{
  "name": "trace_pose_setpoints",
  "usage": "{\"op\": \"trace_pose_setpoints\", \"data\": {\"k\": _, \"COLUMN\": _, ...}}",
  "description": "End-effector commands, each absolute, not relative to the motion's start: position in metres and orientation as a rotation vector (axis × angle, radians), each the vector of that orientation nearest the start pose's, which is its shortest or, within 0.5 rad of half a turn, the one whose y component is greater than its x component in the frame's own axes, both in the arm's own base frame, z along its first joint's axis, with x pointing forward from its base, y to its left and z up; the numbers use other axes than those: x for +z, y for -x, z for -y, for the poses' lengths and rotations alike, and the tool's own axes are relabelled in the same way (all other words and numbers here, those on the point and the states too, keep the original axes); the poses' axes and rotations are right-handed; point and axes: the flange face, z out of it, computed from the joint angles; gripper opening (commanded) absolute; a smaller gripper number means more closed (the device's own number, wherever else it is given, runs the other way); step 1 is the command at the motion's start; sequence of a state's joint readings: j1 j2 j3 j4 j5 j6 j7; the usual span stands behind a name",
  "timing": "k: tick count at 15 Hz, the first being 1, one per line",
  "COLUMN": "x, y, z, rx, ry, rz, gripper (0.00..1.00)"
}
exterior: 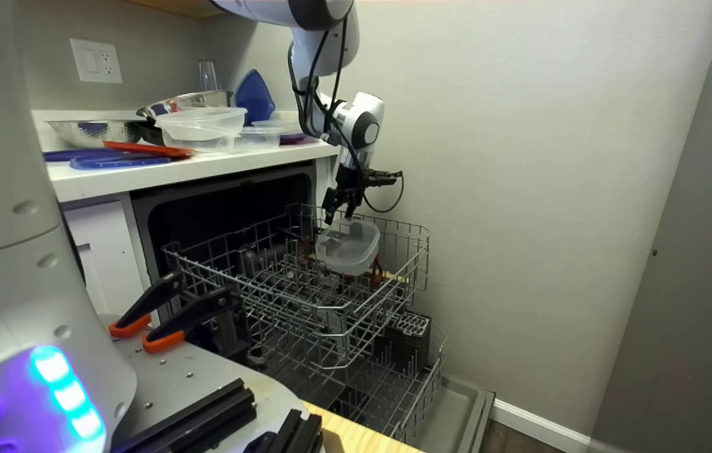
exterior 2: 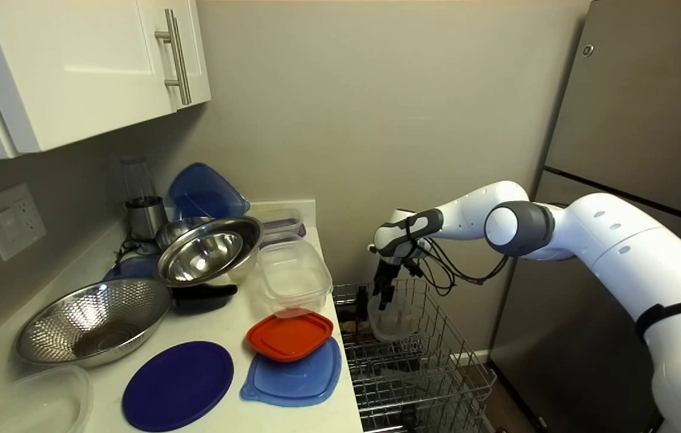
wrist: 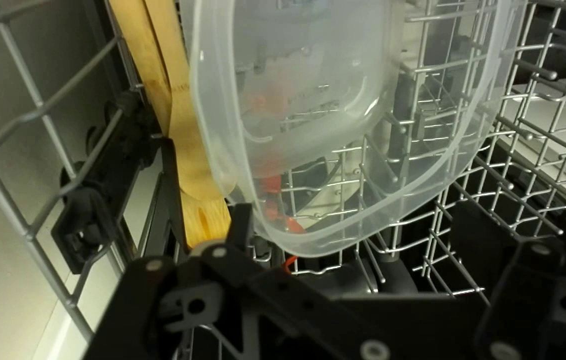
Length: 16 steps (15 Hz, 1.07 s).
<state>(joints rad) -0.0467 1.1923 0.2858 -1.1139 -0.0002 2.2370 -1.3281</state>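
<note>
Ext. view: container [exterior 2: 394, 325], illeg. fridge logo [exterior 2: 587, 50]

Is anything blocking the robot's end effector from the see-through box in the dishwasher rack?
Nothing visible is. The end effector hangs open close by the rim of the clear container; whether it touches, I can't tell. In the wrist view, wooden utensils show along one side, and the rack shows through and around it, not in between.

pale wall [exterior 2: 340, 96] beside grey fridge [exterior 2: 641, 120]
</note>
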Motion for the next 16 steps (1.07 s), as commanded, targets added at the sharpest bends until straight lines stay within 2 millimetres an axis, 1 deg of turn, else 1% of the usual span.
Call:
{"op": "trace_pose_setpoints", "data": {"k": 1, "x": 0.093, "y": -0.740, "z": -0.110, "rx": -0.194, "ry": 2.169, "rz": 1.861, "gripper": 1.00}}
{"op": "trace_pose_setpoints", "data": {"k": 2, "x": 0.097, "y": -0.741, "z": -0.112, "rx": -0.211, "ry": 2.161, "rz": 1.862, "gripper": 1.00}}
{"op": "trace_pose_setpoints", "data": {"k": 5, "x": 0.121, "y": -0.744, "z": -0.114, "rx": -0.272, "ry": 2.139, "rz": 1.887, "gripper": 1.00}}
{"op": "trace_pose_setpoints", "data": {"k": 8, "x": 0.142, "y": -0.752, "z": -0.104, "rx": -0.287, "ry": 2.178, "rz": 1.903, "gripper": 1.00}}
{"op": "trace_pose_setpoints", "data": {"k": 10, "x": 0.150, "y": -0.755, "z": -0.099, "rx": -0.284, "ry": 2.197, "rz": 1.915, "gripper": 1.00}}
{"op": "trace_pose_setpoints", "data": {"k": 13, "x": 0.150, "y": -0.755, "z": -0.093, "rx": -0.274, "ry": 2.217, "rz": 1.922, "gripper": 1.00}}
{"op": "trace_pose_setpoints", "data": {"k": 16, "x": 0.137, "y": -0.753, "z": -0.087, "rx": -0.240, "ry": 2.233, "rz": 1.913, "gripper": 1.00}}
